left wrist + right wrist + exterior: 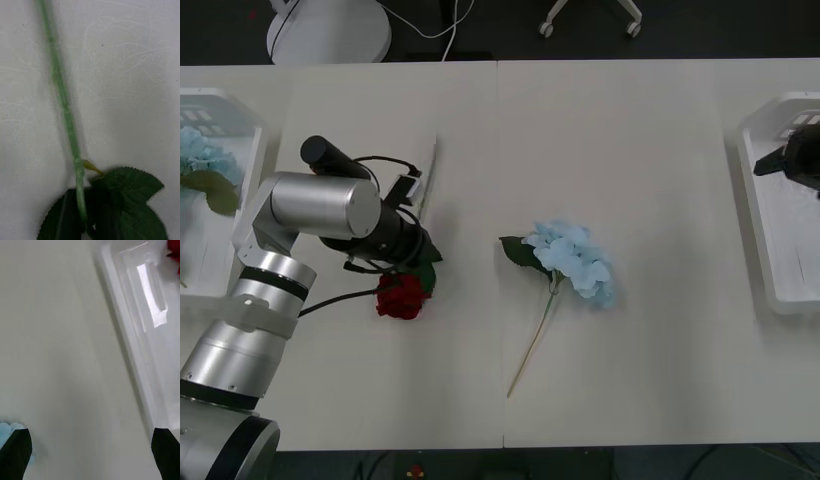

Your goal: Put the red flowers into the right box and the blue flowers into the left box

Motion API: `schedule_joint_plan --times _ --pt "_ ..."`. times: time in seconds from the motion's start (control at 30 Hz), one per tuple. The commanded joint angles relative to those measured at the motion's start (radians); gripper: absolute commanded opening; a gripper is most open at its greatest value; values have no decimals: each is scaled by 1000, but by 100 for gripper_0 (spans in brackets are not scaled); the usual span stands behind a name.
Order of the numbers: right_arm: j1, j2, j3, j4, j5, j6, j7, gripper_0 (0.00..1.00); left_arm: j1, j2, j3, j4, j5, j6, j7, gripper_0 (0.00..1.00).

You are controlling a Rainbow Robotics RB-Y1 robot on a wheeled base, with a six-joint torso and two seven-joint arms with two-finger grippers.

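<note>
A red flower (400, 296) lies on the table at the left, its green stem (63, 101) running away from me past dark leaves (127, 202). My left gripper (418, 256) is closing around that stem, just behind the bloom. A blue flower (575, 258) lies loose at the table's middle, its stem pointing toward me. The left box (240, 115) holds another blue flower (202, 158). My right gripper (91, 435) is open and holds nothing; it hangs by the left rim of the right box (123, 326), where a bit of red flower (174, 247) shows.
White tabletop (630, 140) stretches between the two boxes. A seam (498, 200) runs down the table's middle. Chair bases (330, 30) stand on the dark floor beyond the far edge.
</note>
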Motion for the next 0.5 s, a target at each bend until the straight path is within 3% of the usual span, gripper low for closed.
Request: schedule_joint_plan --times 0.03,0.3,0.5 --pt "-33 -36 123 -161 -12 2 -244 93 22 15 -26 -43 53 -9 101 0" --pt "-33 -34 340 -400 69 -34 -629 93 22 71 28 -170 275 57 470 0" --pt "-32 56 442 -517 202 -2 -819 94 20 123 140 -291 433 142 881 0"
